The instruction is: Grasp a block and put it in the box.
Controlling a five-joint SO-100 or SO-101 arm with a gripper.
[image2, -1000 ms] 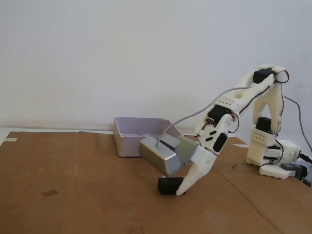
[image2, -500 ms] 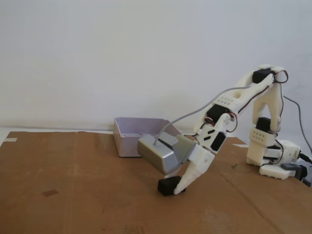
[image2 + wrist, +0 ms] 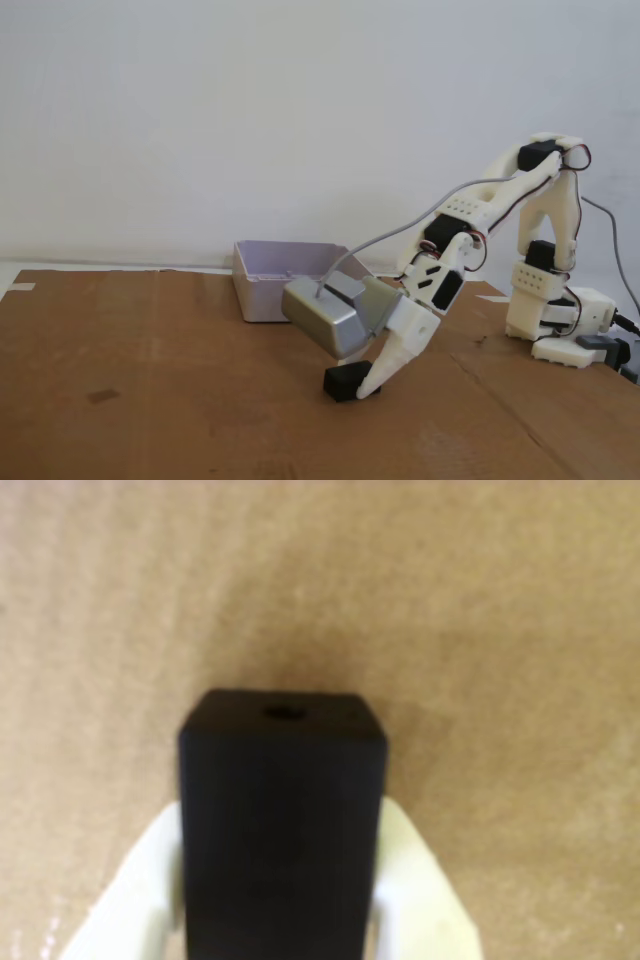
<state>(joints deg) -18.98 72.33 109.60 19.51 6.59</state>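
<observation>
Clamping the block (image 3: 282,820) on the cardboard (image 3: 150,380), the jaws sit near the box (image 3: 262,285).

The block (image 3: 345,381) is matte black; in the wrist view its end face (image 3: 283,820) is uniformly black with one darker round hole near the top edge. The pincer (image 3: 368,388) is cream-white, as are its fingers (image 3: 420,880) flanking the block. The boxy module (image 3: 335,317) above the block is metallic silver-grey, with a grey cable (image 3: 420,222) rising from it. The arm (image 3: 500,200) is cream-white with black servo bodies and red wiring. The box (image 3: 285,280) behind the block is pale lilac-grey. The tabletop (image 3: 150,400) is plain brown cardboard with faint corrugation lines and one darker smudge. The wall (image 3: 250,110) is off-white.
</observation>
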